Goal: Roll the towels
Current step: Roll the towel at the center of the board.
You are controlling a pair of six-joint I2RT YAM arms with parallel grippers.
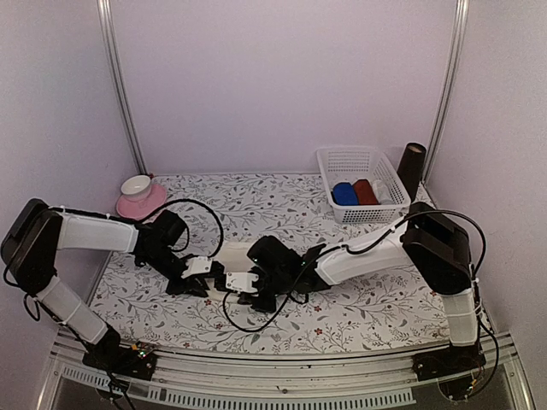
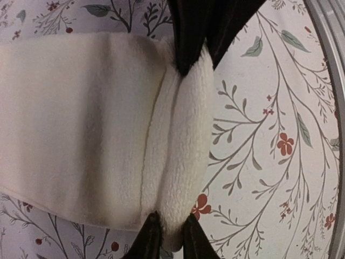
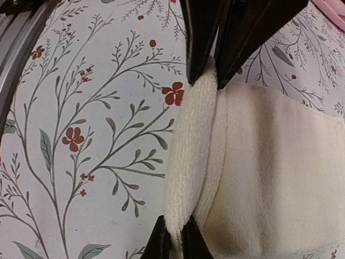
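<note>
Two arms, the left arm (image 1: 94,232) and the right arm (image 1: 363,256), work at one table (image 1: 376,303). Each carries one gripper, so there are two: the left gripper (image 1: 195,275) and the right gripper (image 1: 242,284). There are four towels, one cream towel (image 2: 81,129), one blue towel (image 1: 344,194), one dark red towel and one white towel, besides one white basket (image 1: 350,151), one dark cylinder (image 1: 413,166), one pink saucer (image 1: 128,207) and one white cup (image 1: 137,184).
</note>
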